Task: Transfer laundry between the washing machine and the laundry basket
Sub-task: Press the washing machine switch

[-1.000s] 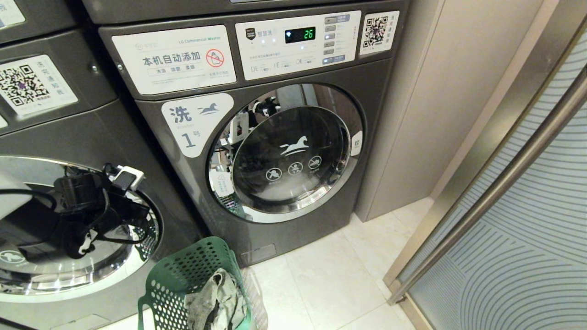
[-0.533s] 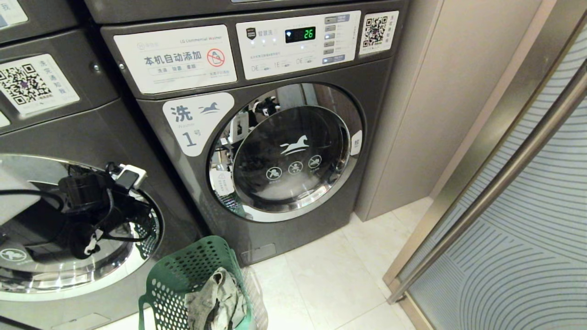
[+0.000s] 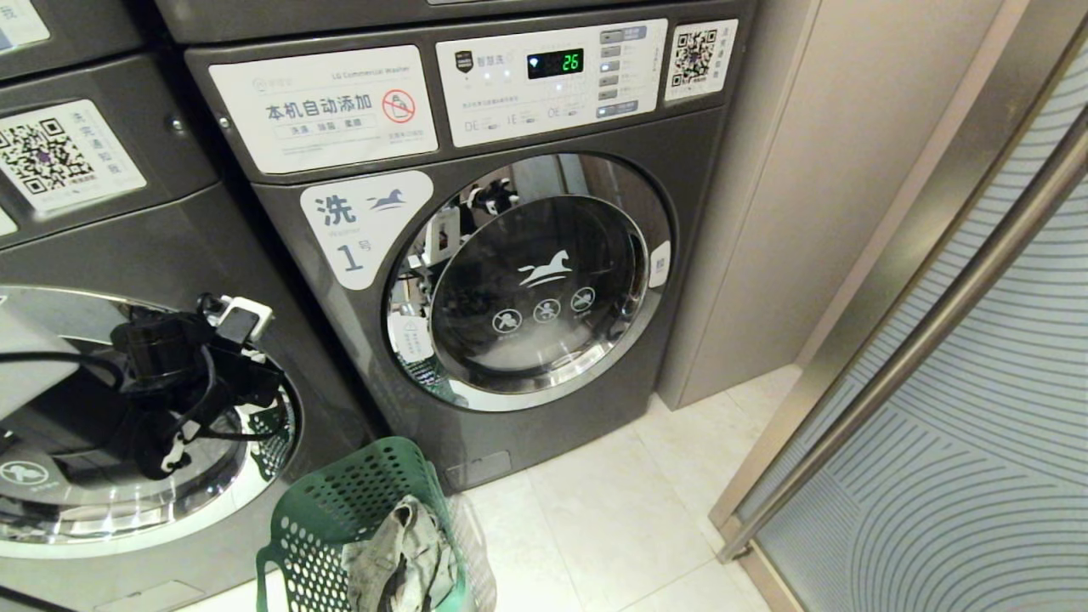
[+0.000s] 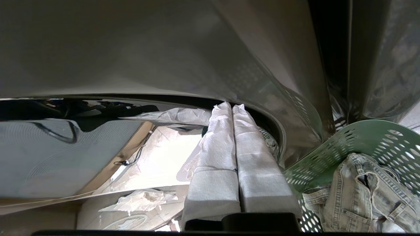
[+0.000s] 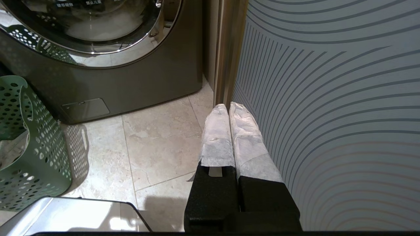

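Observation:
The washing machine (image 3: 195, 246) fills the left edge of the head view, with its chrome-rimmed round door (image 3: 170, 527). My left arm (image 3: 166, 365) reaches across that door. My left gripper (image 4: 232, 106) is shut with nothing in it, and its white-wrapped tips rest at the door rim where it meets the dark front panel. The green laundry basket (image 3: 340, 501) (image 4: 328, 154) stands on the floor below and to the right of the door. The grey-beige laundry (image 3: 399, 552) (image 4: 361, 193) lies inside it. My right gripper (image 5: 228, 106) hangs shut and empty over the floor tiles.
The like machine marked "1" (image 3: 510, 280) stands in the middle with its door closed and its display lit. A patterned glass door (image 3: 977, 476) with a long metal handle (image 3: 935, 323) closes off the right. Pale floor tiles (image 3: 595, 527) lie between them. The basket (image 5: 36, 154) stands left of my right gripper.
My left wrist has shifted slightly to the right in front of the door. The basket and the laundry have not moved.

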You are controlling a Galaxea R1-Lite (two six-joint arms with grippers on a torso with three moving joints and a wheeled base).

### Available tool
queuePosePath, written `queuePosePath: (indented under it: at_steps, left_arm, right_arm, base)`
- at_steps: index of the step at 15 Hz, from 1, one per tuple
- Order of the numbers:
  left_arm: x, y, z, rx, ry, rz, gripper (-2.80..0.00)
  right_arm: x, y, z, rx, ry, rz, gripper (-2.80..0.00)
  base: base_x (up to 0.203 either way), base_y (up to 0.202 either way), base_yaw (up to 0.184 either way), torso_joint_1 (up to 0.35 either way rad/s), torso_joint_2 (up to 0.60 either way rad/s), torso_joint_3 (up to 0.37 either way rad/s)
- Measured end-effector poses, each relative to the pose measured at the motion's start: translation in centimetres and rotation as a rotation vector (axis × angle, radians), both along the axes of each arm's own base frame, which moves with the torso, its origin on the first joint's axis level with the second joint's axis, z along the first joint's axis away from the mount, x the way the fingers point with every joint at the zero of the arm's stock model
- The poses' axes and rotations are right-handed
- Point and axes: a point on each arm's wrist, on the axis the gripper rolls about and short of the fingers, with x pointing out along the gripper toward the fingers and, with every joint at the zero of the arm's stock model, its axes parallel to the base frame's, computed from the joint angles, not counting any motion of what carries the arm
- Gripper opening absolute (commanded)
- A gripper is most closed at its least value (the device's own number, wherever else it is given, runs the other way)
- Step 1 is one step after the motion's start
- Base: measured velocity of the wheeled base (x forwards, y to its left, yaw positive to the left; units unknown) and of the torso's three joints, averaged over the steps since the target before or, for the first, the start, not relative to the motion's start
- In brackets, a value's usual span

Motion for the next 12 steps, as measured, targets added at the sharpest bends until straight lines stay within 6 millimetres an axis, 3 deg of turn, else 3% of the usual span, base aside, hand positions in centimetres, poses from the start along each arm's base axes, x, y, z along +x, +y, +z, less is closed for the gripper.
queuePosePath:
  at_steps: [12]
  left_arm:
    - [-0.66, 0.02, -0.71, 0.003, 0.046, 0.056, -2.8]
  right_arm:
    - [0.0, 0.0, 0.0, 0.0, 0.0, 0.0, -2.8]
  base:
    - [0.0, 0.0, 0.0, 0.0, 0.0, 0.0]
